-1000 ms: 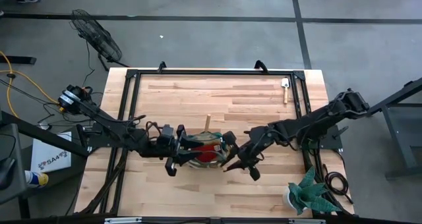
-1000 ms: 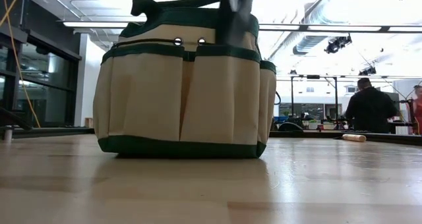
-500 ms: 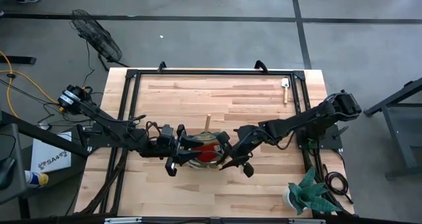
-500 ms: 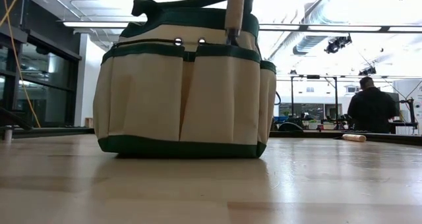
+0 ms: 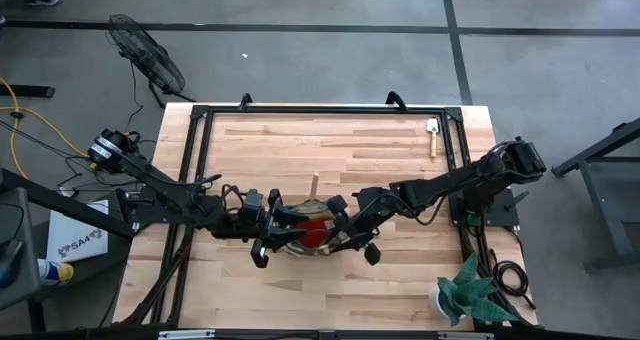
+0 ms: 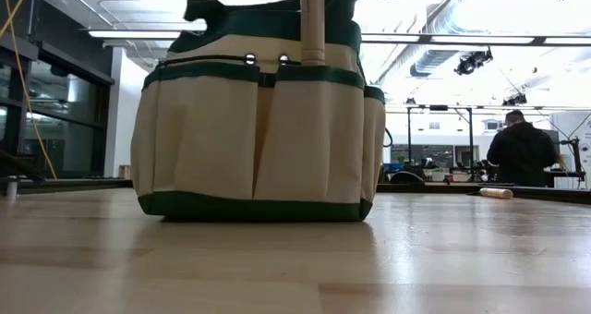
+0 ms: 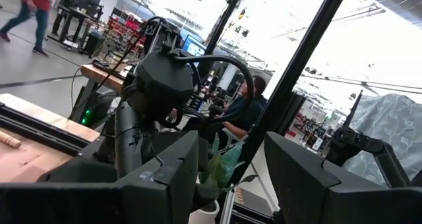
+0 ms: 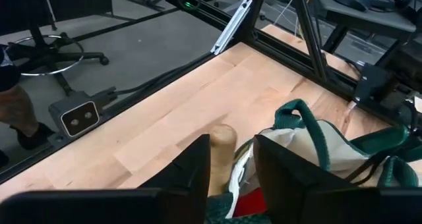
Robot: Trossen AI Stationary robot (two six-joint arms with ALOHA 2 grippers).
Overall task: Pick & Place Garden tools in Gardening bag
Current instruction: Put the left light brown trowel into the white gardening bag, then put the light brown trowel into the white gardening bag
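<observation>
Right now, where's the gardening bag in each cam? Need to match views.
High view: gardening bag at table centre-front, between both grippers.
Low view: gardening bag fills the left-centre, standing on the table.
Left wrist view: not in it.
Right wrist view: bag's green-trimmed rim lies just beyond the fingers.
Shared landmark: the pale wooden handle upright at the bag's rim, also in the right wrist view.

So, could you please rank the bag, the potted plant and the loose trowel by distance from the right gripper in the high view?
1. Bag: beside the right gripper.
2. Potted plant: near right corner.
3. Trowel: far right corner.
</observation>
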